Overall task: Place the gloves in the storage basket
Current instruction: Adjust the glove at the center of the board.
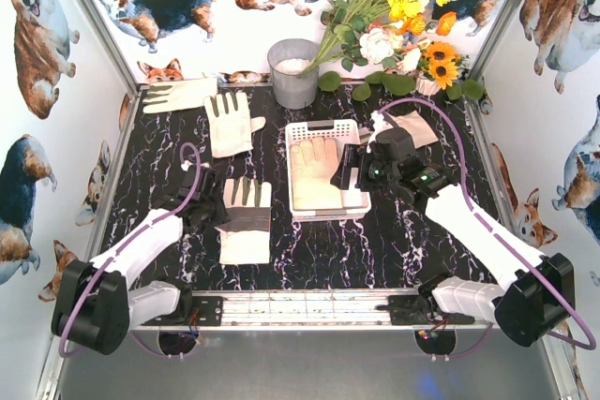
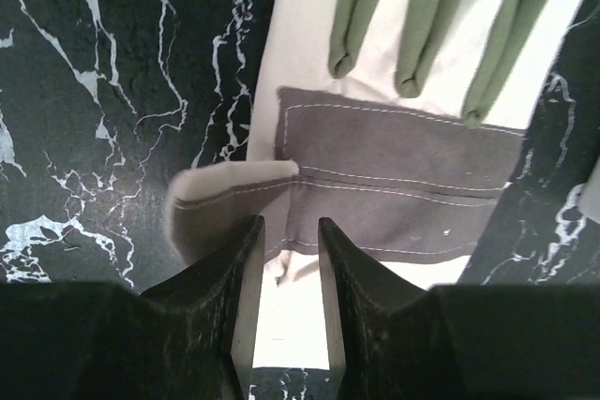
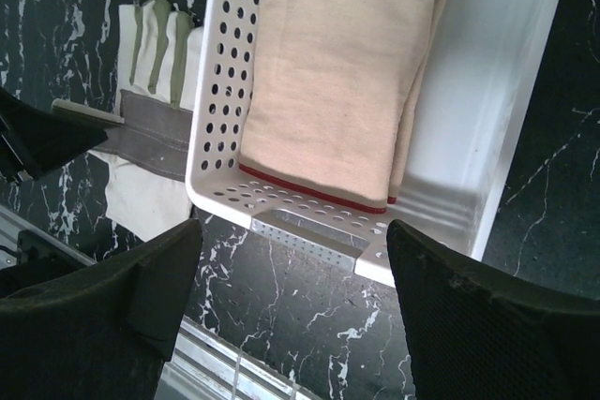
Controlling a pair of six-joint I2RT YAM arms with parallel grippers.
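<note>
Straddling the glove [image 2: 403, 156] left of the storage basket [image 1: 323, 126], the left pincer [image 2: 289, 227] is standing narrowed. Pinching or not, I cannot tell.

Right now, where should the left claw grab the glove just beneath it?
Probably the grey palm patch beside the thumb, coming straight down from above. The glove lies flat, palm up; the seam where the thumb joins looks raised enough to pinch.
</note>
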